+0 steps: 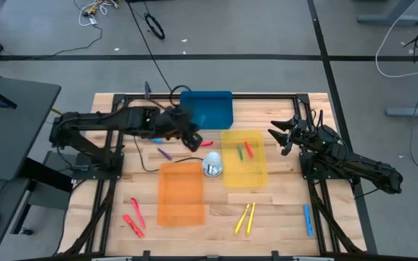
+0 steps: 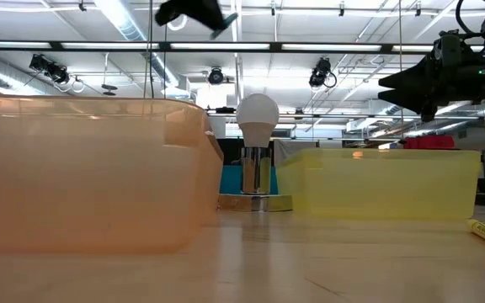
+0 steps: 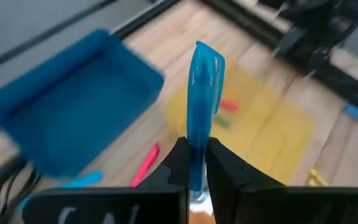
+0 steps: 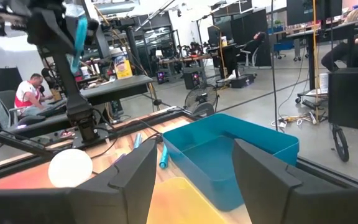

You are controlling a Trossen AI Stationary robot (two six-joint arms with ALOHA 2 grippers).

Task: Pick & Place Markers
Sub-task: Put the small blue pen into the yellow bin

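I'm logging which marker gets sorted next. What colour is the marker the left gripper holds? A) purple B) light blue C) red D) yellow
B: in the left wrist view the left gripper is shut on a light blue marker that sticks out past its fingers, above the table near the blue tray.

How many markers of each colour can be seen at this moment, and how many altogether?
red markers: 4
light blue markers: 3, one of them held in the left gripper
yellow markers: 2
green marker: 1
purple marker: 1
Total: 11
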